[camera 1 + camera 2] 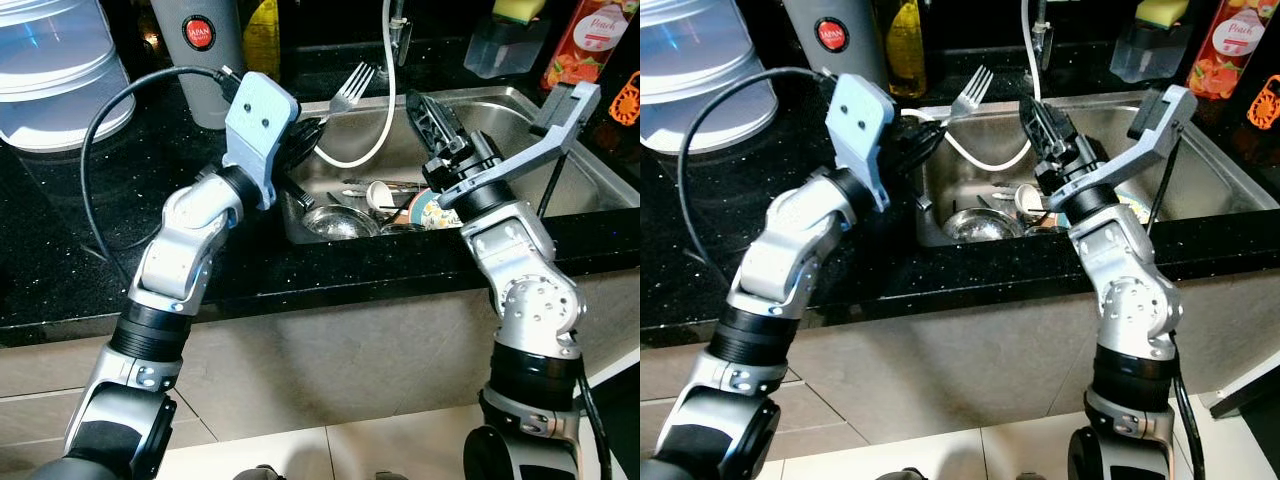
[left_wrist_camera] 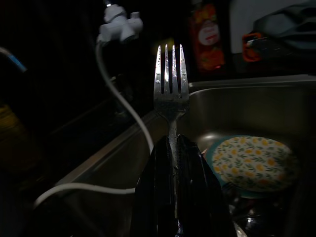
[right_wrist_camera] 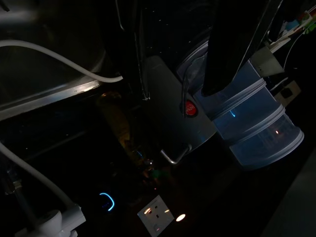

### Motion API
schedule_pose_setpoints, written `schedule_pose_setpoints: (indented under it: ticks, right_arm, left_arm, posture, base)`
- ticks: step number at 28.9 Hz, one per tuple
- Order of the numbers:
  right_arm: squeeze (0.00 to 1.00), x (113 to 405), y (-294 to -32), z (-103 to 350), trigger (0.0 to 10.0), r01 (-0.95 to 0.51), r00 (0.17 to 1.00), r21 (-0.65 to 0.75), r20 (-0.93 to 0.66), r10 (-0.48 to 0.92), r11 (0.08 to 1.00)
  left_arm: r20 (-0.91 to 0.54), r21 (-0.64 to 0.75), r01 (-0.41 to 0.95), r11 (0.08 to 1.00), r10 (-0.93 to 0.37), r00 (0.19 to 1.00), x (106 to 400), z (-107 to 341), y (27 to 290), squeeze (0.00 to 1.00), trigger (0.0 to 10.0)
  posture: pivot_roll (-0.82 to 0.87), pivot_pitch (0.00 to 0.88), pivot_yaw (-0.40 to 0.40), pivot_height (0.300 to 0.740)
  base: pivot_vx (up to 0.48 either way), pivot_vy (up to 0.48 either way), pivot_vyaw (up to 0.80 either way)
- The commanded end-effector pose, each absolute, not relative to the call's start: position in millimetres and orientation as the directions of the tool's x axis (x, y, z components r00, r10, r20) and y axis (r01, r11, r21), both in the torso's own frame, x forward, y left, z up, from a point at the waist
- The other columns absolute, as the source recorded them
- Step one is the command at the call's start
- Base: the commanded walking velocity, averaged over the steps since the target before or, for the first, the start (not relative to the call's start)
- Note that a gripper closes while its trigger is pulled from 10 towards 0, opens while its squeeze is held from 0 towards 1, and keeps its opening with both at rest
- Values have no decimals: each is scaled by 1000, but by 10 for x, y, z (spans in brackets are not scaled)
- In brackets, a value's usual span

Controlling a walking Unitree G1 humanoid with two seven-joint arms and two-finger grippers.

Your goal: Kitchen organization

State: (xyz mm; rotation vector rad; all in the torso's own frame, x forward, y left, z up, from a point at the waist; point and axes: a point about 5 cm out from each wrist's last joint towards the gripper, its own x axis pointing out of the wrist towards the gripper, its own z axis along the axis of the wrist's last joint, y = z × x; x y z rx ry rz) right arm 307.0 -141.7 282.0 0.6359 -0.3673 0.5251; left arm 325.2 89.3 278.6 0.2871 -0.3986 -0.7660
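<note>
Black speckled counter (image 1: 70,250) surrounds a steel sink (image 1: 560,150) of dirty dishes. Left gripper (image 1: 310,128) clenches a fork (image 1: 347,92) by its handle, tines up, above the sink's left edge. Right gripper (image 1: 428,118) hovers over the sink; I cannot tell its fingers' state. Keep the fork level while carrying it clear. A thermos (image 1: 197,45) reads "JAPAN"; a bottle (image 1: 588,40) reads "Peach".

the fork (image 2: 170,84) handle is hidden between the closed jaws of the left gripper (image 1: 305,135). the floral plate (image 2: 252,163) is partly covered by dishes at lower right. the orange bottle (image 1: 590,40) is cut off by the top edge. the right wrist view is dark, but the socket (image 3: 157,216) is visible.
</note>
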Motion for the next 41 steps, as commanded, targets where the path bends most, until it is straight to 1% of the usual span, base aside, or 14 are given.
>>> schedule_pose_setpoints:
  ticks: [1,9,12,21,22,23,29,32,37,38,40,41]
  right_arm:
    - [0,3078,-1376,2793,10000,-571,807,469,469,359,673]
    - [0,3060,-1245,2768,10000,-607,789,474,457,411,639]
    - [0,3061,-1185,2714,10000,-605,793,468,430,433,644]
    - [0,3076,-1167,2672,10000,-602,796,453,410,445,658]
    - [0,3071,-1167,2687,4549,-605,793,451,420,442,656]
    - [0,3066,-1174,2702,0,-607,790,452,431,437,653]
    - [0,3070,-1196,2710,0,-599,795,451,435,423,662]
    - [0,3061,-1200,2715,0,-607,788,448,442,428,656]
    - [0,3054,-1196,2718,0,-614,783,445,443,436,651]
    - [0,3053,-1189,2714,0,-617,781,443,442,441,650]
    - [0,3060,-1178,2705,0,-618,781,442,434,448,650]
    - [0,3072,-1173,2696,2275,-616,784,441,427,451,653]
  left_arm:
    - [244,406,628,663,-741,625,3206,2796,854,0,10000]
    - [245,408,665,626,-776,581,3155,2783,762,0,10000]
    - [240,412,710,571,-819,520,3063,2786,663,0,10000]
    - [218,412,742,529,-848,483,2993,2722,550,0,10000]
    - [214,412,742,529,-847,486,2994,2711,552,0,10000]
    - [212,413,738,533,-845,491,2999,2708,560,0,10000]
    - [207,425,721,547,-834,511,3012,2709,579,0,10000]
    - [212,433,687,584,-806,552,3051,2705,599,0,10000]
    - [204,457,663,593,-795,571,3062,2688,603,0,10000]
    - [219,436,658,614,-781,585,3080,2693,615,1000,10000]
    - [241,425,634,646,-756,608,3112,2724,639,1000,10000]
    - [255,426,619,660,-744,618,3121,2752,653,1000,10000]
  posture:
    - [63,0,42,740]
    - [64,0,44,740]
    - [67,0,45,740]
    - [69,0,43,740]
    - [69,0,43,740]
    - [69,0,43,740]
    - [69,0,43,740]
    - [69,0,35,740]
    - [69,0,35,740]
    - [75,0,26,740]
    - [75,0,26,740]
    - [75,0,26,740]
  base:
    - [0,0,0]
    - [0,0,0]
    - [0,0,0]
    - [0,0,0]
    - [0,0,0]
    - [0,0,0]
    - [0,0,0]
    - [0,0,0]
    - [0,0,0]
    - [0,0,0]
    - [0,0,0]
    - [0,0,0]
